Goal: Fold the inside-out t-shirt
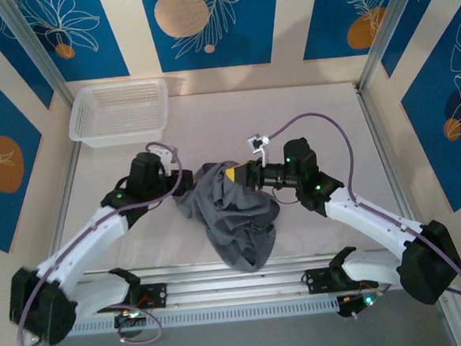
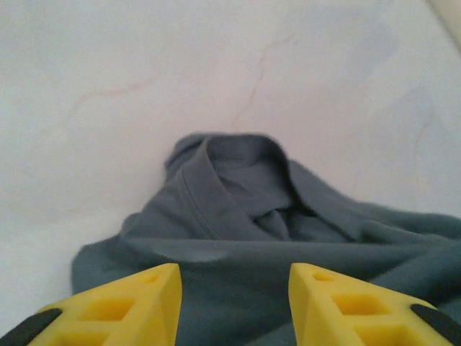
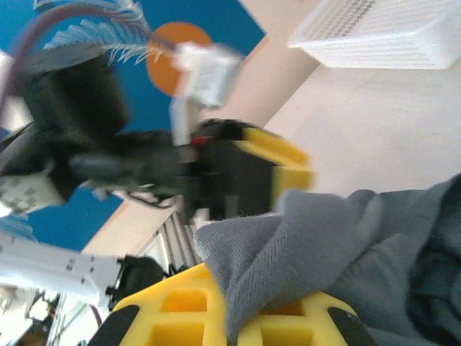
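I see the inside-out t-shirt (image 1: 235,216) bunched mid-frame on the tabletop (image 1: 306,120). My right hand (image 1: 238,175) is clamped on its upper edge; my left hand (image 2: 234,277) gapes empty before the collar. A white basket (image 1: 119,109) sits upper left.
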